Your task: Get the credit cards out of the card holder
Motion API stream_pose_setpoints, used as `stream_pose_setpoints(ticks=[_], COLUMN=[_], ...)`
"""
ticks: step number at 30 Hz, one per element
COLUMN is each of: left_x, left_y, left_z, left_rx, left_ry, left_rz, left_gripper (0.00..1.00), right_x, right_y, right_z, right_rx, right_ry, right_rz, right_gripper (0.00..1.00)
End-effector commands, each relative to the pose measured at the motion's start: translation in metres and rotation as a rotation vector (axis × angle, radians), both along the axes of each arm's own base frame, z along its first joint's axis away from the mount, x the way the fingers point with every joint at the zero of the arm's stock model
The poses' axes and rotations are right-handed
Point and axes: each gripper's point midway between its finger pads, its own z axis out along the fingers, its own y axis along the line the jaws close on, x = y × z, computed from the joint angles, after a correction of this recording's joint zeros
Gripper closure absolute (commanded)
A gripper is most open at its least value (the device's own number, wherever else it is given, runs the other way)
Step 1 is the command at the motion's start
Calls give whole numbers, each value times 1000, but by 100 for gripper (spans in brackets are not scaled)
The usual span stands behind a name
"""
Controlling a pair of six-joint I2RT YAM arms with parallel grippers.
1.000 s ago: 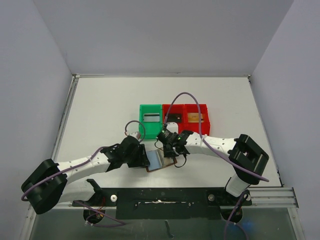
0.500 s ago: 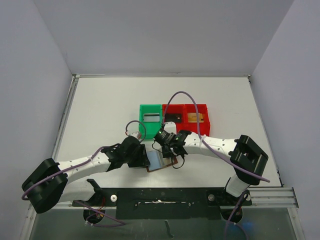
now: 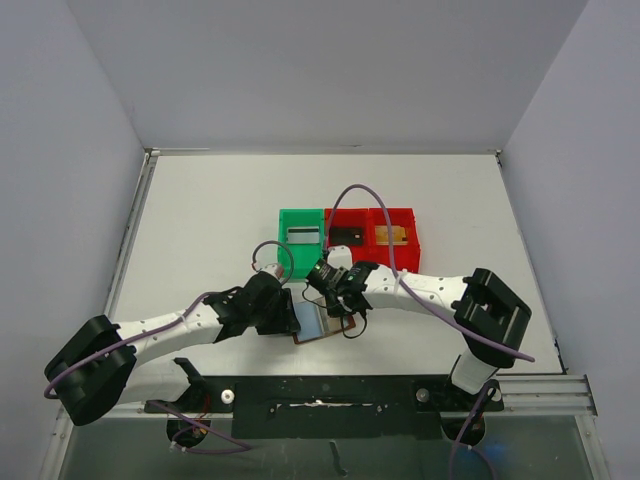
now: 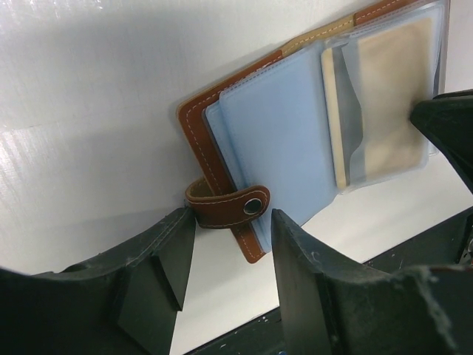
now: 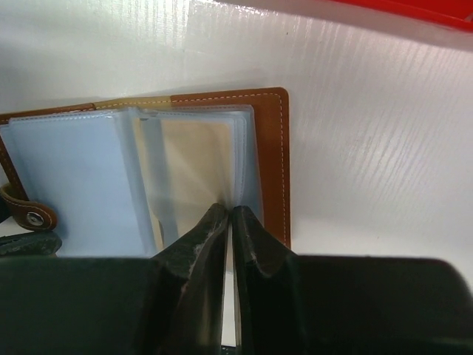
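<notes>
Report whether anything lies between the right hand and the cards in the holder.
No separate object does. The right hand is at the open card holder; only its translucent sleeves cover the cards.

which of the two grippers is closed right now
The right gripper: pinched shut at the edge of the tan sleeves of the card holder. The left gripper stands open, its jaws either side of the snap strap.
</notes>
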Motion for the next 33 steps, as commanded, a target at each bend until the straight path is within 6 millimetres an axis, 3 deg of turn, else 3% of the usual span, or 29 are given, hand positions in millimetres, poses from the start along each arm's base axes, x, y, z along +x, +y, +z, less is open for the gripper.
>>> stream_pose_setpoints(ticks=[1, 8, 18, 33], left_x=[7, 8, 7, 8], left_y=[-10, -11, -12, -13], left_z=[12, 13, 14, 15], left_rx=[-14, -18, -23, -27], left_ry=[-33, -38, -39, -42], left_rz=[-19, -23, -26, -23], left_gripper=[56, 56, 56, 57], right_x=[8, 5, 0, -2], right_y=[18, 37, 45, 53], right_z=[17, 28, 30, 34], right_rx=[53, 177, 236, 428], right_ry=[-41, -44, -30, 20], right_rz=[22, 55, 73, 72], right_gripper=[92, 92, 82, 76])
